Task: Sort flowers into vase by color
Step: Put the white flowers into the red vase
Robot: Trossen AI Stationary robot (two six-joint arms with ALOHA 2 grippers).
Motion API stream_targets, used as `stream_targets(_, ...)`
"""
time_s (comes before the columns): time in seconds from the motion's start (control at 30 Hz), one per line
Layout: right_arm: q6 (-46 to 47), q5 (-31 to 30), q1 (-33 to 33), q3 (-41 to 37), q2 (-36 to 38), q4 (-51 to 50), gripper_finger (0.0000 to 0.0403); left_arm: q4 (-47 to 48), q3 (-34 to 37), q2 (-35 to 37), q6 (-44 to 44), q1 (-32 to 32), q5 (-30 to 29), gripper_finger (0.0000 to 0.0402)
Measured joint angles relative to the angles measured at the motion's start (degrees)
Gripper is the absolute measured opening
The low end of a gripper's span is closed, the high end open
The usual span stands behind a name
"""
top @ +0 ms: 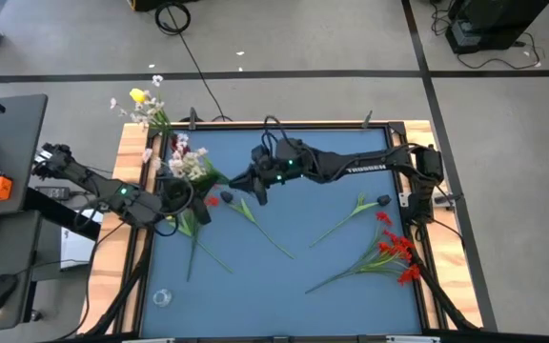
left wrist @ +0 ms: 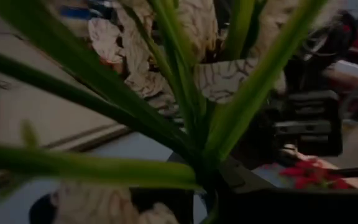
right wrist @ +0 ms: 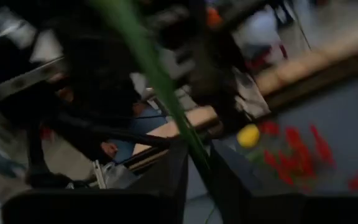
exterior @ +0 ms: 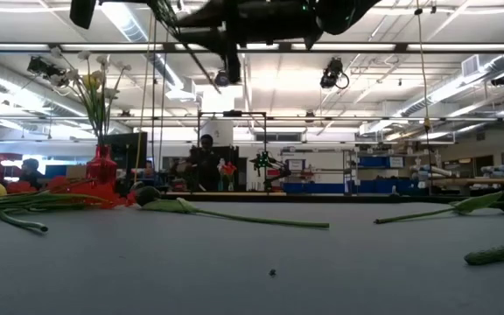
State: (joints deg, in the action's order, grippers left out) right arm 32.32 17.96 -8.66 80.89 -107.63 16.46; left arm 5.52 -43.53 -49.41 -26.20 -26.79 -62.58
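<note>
A small red vase (top: pixel 172 145) (exterior: pixel 101 166) stands near the table's far left corner. It holds a yellow tulip and white blossoms (top: pixel 143 100) (exterior: pixel 93 83). My left gripper (top: pixel 174 202) (left wrist: pixel 204 186) sits just near of the vase, shut on a white blossom cluster (top: pixel 187 167) (left wrist: pixel 229 78). My right gripper (top: pixel 255 189) (right wrist: pixel 197 168) hovers right of it, slightly open around a green stem. A long-stemmed flower (top: pixel 265 233) (exterior: pixel 243 217) lies flat on the blue mat under that gripper. Red sprays (top: pixel 394 250) and a dark-budded flower (top: pixel 381 200) lie at the right. My left gripper pinches the white cluster's green stems where they bunch together (left wrist: pixel 197 146), just below the blossoms. The blossoms stand beyond the fingers toward the vase. The lower stem is hidden by the gripper. My right gripper has a thin green stem (right wrist: pixel 188 140) between its two fingers, which lie across it. The wrist view does not show which flower it belongs to.
More green stems (top: pixel 198 250) (exterior: pixel 24 206) lie near my left arm. A small clear object (top: pixel 163 297) sits near the table's near left corner. The wooden frame (top: pixel 132 248) borders the mat. A desk with a mouse stands to the left, and people (exterior: pixel 206 162) stand in the room beyond.
</note>
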Motion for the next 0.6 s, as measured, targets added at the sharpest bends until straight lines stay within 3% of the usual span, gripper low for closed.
stream_targets(0.2,12.75,3.62,-4.39,-0.07,-0.04,-8.21,0.0119,4.06,-3.00,0.77,4.97,3.73,-4.50,0.0013)
stream_targets(0.47,12.89,10.22,-6.73,-0.05,-0.04,-9.23,0.0122,28.84,-17.29,0.69,1.94,17.66,-1.79,0.0012)
stream_targets(0.6,11.47,13.50,-7.76,-0.05,-0.04,-9.44,0.0122,39.88,-20.70,0.70,-0.86,24.54,1.11,0.0012)
